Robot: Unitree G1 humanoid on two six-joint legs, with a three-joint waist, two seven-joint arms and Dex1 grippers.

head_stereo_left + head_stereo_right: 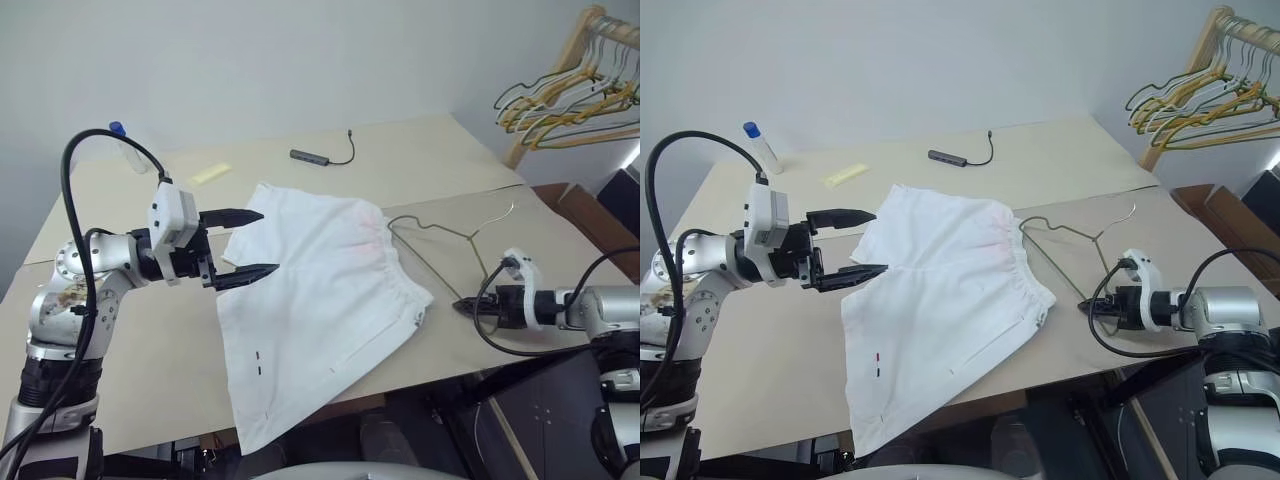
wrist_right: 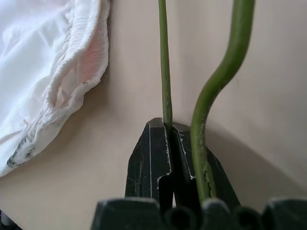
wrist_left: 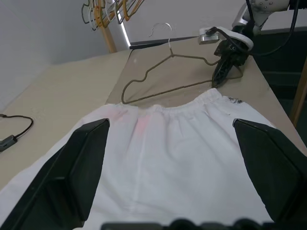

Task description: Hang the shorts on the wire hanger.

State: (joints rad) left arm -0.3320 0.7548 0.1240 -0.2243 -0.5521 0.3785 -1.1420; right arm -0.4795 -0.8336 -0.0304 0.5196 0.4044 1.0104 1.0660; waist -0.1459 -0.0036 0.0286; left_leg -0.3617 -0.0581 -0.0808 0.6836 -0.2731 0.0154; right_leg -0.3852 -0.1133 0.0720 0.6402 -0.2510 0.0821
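Note:
The white shorts (image 1: 320, 300) lie flat on the tan table (image 1: 130, 350), one leg drooping over the front edge, the waistband with its faint pink stain toward the right. The wire hanger (image 1: 440, 235) lies flat just right of the waistband, its hook pointing away. My left gripper (image 1: 246, 243) hovers open over the shorts' left edge, its fingers (image 3: 81, 167) wide apart above the fabric. My right gripper (image 1: 460, 306) is shut on the hanger's thin wire (image 2: 164, 62) at its near corner, close to the waistband (image 2: 81, 72).
A bunch of yellow, tan and dark hangers (image 1: 570, 95) hangs on a wooden rack at the far right. A grey adapter with a cable (image 1: 312, 157), a yellow strip (image 1: 210, 173) and a blue-capped bottle (image 1: 760, 145) lie at the table's back. The table's front edge (image 1: 480, 365) is near my right gripper.

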